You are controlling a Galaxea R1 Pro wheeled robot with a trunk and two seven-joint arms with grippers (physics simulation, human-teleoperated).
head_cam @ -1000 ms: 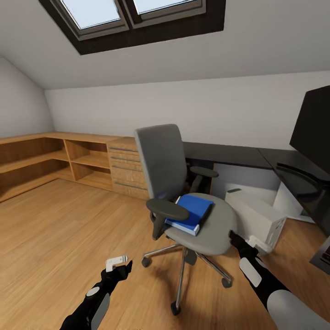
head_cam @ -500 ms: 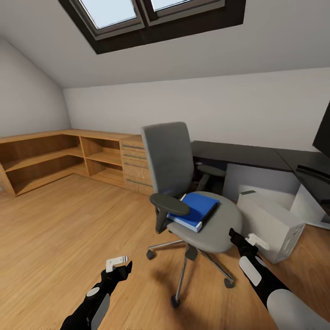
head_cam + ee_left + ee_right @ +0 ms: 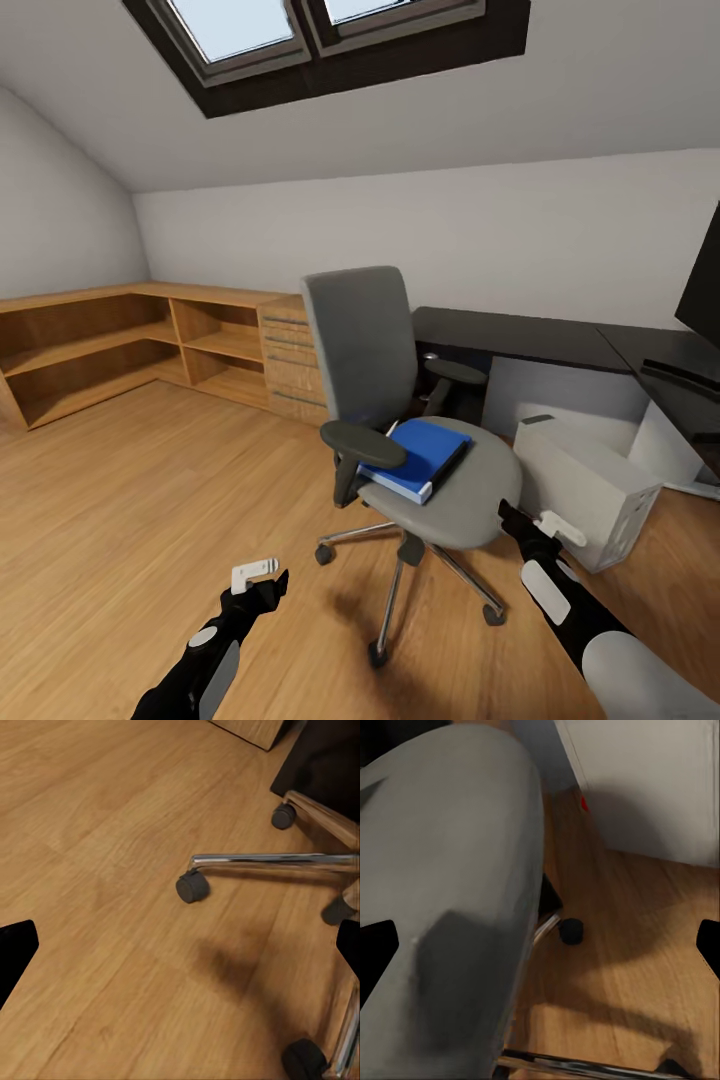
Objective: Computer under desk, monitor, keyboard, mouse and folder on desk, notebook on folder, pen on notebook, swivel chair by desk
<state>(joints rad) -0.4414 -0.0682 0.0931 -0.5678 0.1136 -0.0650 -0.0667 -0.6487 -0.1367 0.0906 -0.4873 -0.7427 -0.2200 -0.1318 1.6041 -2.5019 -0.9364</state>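
Both arms are seen reaching forward and low from the head view. The left arm is held out over bare wooden floor, its left claw stopped short of the swivel chair, well apart from its chrome base. From the left wrist view the finger tips sit far out at the frame edges, so the claw is spread wide and nothing is held; a caster and a chrome leg are seen below it.

The right arm is stretched toward the seat's front edge, the right claw placed just beside the grey seat, between it and the computer standing on the floor. In the right wrist view the fingers are likewise wide apart, nothing is gripped, and the seat's top looms close; contact cannot be told.

The folder is found lying flat on the seat. The desk is set behind the chair, with the monitor at the far right edge.
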